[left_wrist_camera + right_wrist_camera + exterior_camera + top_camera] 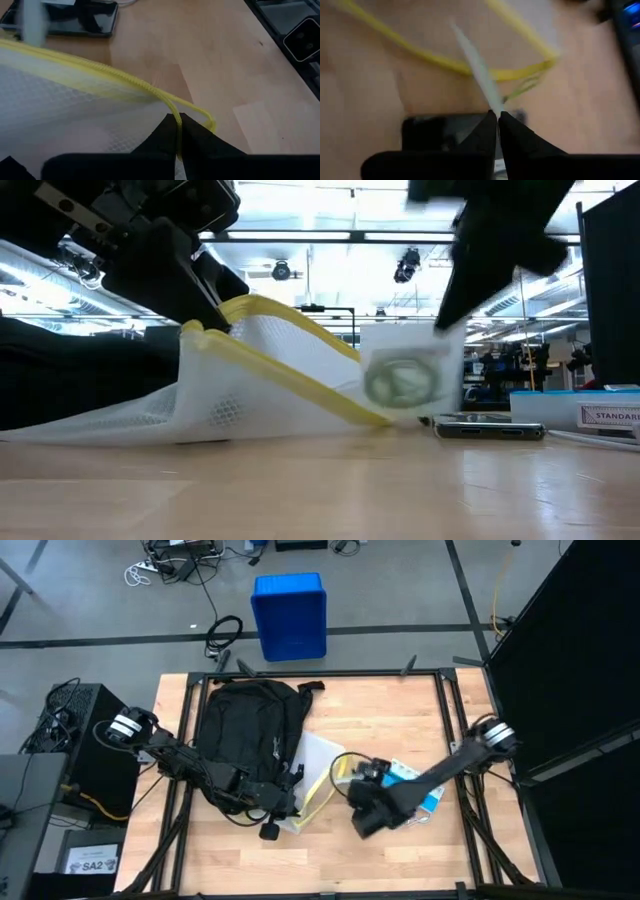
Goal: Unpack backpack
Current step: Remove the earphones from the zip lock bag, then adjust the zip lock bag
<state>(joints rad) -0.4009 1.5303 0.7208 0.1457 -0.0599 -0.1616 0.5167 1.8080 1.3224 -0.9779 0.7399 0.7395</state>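
Gripping: left gripper (178,131) pinches yellow cord (125,80) of mesh bag (250,395)
Right gripper (497,120): clamped on thin white card (475,65)
Backpack (245,730): lying beside bag

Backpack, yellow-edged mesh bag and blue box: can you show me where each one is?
backpack (245,730): high view, middle of its black fabric body.
mesh bag (260,385): low view, white netting below the yellow edge.
blue box (289,615): high view, its top, on the floor beyond the table.

Left gripper (178,131) pinched shut on yellow cord (150,90) edging white mesh bag (60,110); wooden table (225,65) beneath; dark flat device (75,20) beyond.
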